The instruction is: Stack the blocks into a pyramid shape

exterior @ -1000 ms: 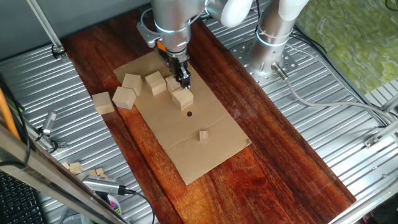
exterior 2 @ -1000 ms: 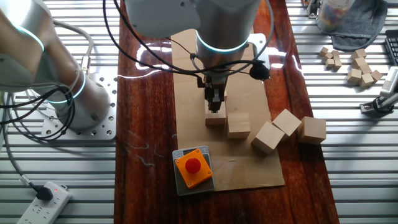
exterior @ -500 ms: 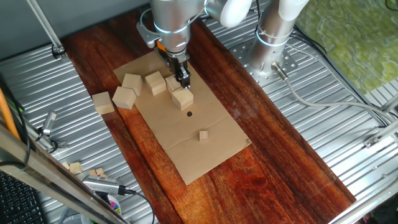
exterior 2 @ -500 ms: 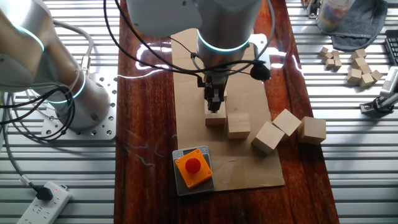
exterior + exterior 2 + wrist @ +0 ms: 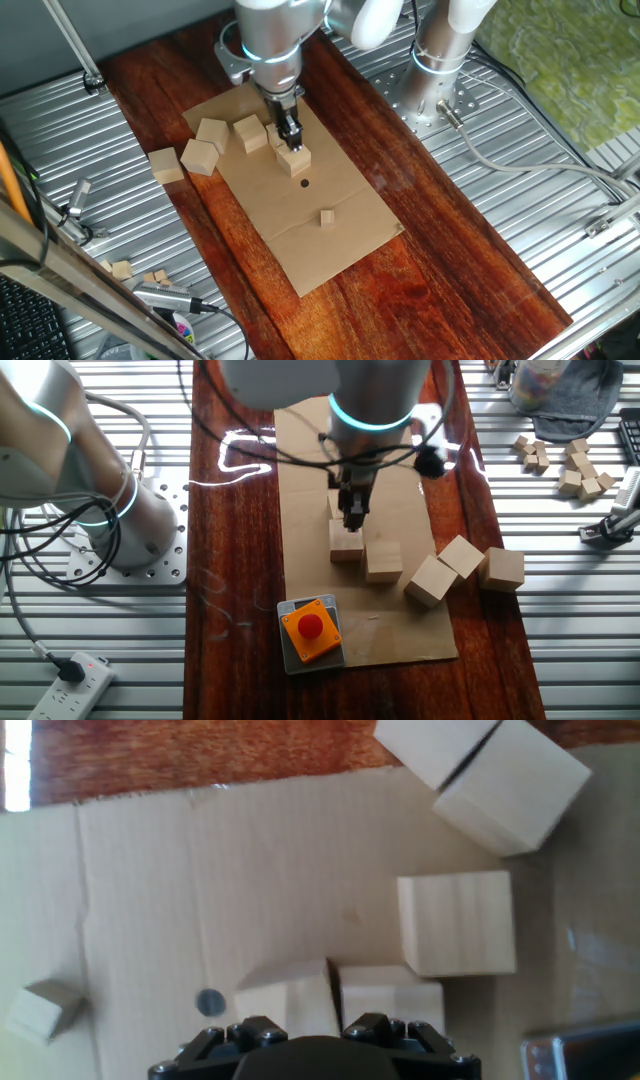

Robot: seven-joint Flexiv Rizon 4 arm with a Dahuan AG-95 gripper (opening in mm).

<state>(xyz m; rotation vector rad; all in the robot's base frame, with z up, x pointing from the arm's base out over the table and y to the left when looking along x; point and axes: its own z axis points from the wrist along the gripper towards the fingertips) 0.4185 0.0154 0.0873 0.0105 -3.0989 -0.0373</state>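
Note:
Several pale wooden blocks lie on a cardboard sheet (image 5: 330,250). My gripper (image 5: 291,140) hangs just above one block (image 5: 294,161), fingers close together with nothing between them. A second block (image 5: 383,560) lies right next to that one (image 5: 347,543). Three more (image 5: 430,580) (image 5: 462,553) (image 5: 503,570) sit in a loose cluster to one side. In the hand view the two neighbouring blocks (image 5: 285,995) (image 5: 392,995) show at the bottom edge with a third (image 5: 457,923) beside them. My fingertips show at the bottom edge of that view.
A tiny wooden cube (image 5: 327,217) and a dark dot (image 5: 304,183) sit on the cardboard. An orange box with a red button (image 5: 310,628) stands at the cardboard's edge. Small cubes (image 5: 580,465) lie on the metal surround, and the second arm's base (image 5: 435,80) stands beside the wooden board.
The gripper has shifted a little along the cardboard. The blocks have not moved.

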